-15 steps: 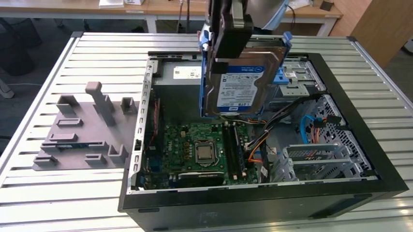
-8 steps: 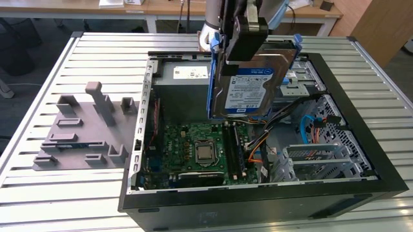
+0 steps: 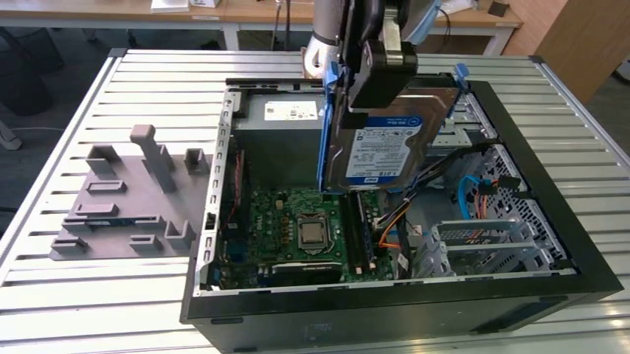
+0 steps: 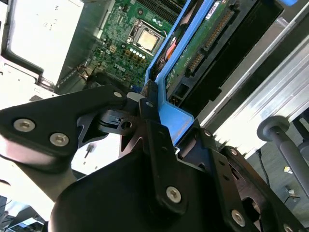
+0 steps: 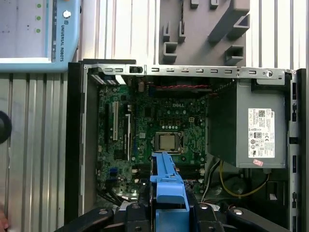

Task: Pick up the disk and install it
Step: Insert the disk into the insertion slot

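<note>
The disk [image 3: 389, 147], a silver hard drive with a white-and-blue label in a blue plastic carrier, hangs on edge above the open computer case [image 3: 394, 313]. My gripper [image 3: 367, 92] is shut on its upper end, pinching the carrier. The disk's lower edge hovers over the motherboard [image 3: 295, 221], near the case's middle. In the second wrist view the black fingers [image 4: 147, 108] clamp the blue carrier [image 4: 169, 113], and the disk's green circuit board faces the camera. In the first wrist view the carrier's blue edge [image 5: 166, 181] sticks out from the gripper [image 5: 166, 212] over the motherboard [image 5: 164, 125].
A grey power supply box [image 5: 251, 130] with a white sticker fills one end of the case. A grey metal drive cage [image 3: 492, 240] sits at the exterior view's right, with orange and blue cables beside it. A grey moulded fixture [image 3: 128, 199] lies on the slatted table at the exterior view's left.
</note>
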You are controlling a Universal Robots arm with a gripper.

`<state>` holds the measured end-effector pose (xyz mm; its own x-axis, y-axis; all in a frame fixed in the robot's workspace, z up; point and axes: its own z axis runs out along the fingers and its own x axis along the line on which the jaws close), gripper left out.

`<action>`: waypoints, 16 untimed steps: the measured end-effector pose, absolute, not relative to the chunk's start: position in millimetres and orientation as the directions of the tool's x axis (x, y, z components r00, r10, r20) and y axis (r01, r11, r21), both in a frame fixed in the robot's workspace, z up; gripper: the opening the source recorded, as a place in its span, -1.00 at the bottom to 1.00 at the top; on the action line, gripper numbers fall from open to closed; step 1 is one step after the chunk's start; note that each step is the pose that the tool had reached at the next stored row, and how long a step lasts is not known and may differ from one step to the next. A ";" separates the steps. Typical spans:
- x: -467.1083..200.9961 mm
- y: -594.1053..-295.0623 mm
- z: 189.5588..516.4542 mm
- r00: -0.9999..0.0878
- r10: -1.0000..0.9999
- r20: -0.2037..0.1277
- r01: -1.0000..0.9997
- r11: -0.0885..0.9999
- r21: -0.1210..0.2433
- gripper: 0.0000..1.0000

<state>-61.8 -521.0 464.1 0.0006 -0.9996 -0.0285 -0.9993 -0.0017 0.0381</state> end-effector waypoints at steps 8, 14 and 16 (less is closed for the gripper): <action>-57.0 -540.6 462.6 0.001 -1.000 -0.029 -0.999 -0.002 0.038 -0.27; -42.0 -548.5 461.2 0.001 -1.000 -0.029 -0.999 -0.002 0.038 -0.27; -39.1 -549.1 460.8 0.001 -1.000 -0.029 -0.999 -0.002 0.038 -0.27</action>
